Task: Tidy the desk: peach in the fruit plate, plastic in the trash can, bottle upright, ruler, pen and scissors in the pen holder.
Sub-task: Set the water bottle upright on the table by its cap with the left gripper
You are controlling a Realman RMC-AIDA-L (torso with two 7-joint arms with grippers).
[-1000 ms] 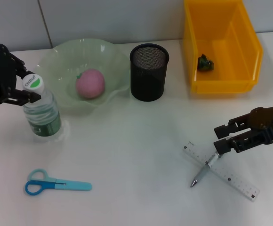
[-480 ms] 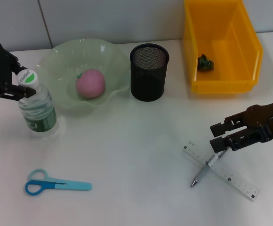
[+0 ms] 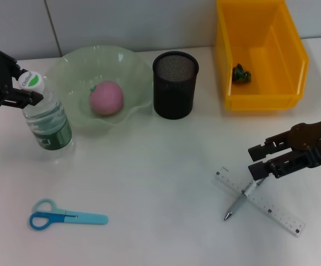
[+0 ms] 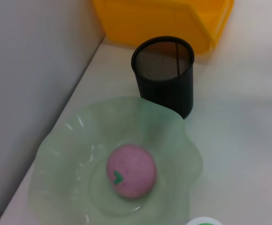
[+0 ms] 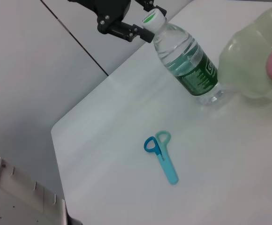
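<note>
At the far left the left gripper (image 3: 25,90) is clamped on the white-and-green cap of the bottle (image 3: 48,123); the bottle stands on the table (image 3: 149,183) leaning, its base towards the fruit plate and its cap tipped outwards to the left; nearer the front edge the blue scissors (image 3: 66,215) lie flat, well apart from everything else. Just beside the bottle sits the pale green fruit plate (image 3: 133,72) with the pink peach (image 3: 105,98) in its hollow (green leaf mark showing in the left wrist view); the black mesh pen holder (image 3: 175,84) stands upright next to the plate's rim. Further right, at the back, the yellow trash can (image 3: 260,102) holds a small dark green scrap of plastic (image 3: 240,73). At the front right the pen (image 3: 239,200) lies crossed over the clear ruler (image 3: 271,209); the right gripper (image 3: 255,160) hangs high above the table, its fingers parted and holding nothing.
</note>
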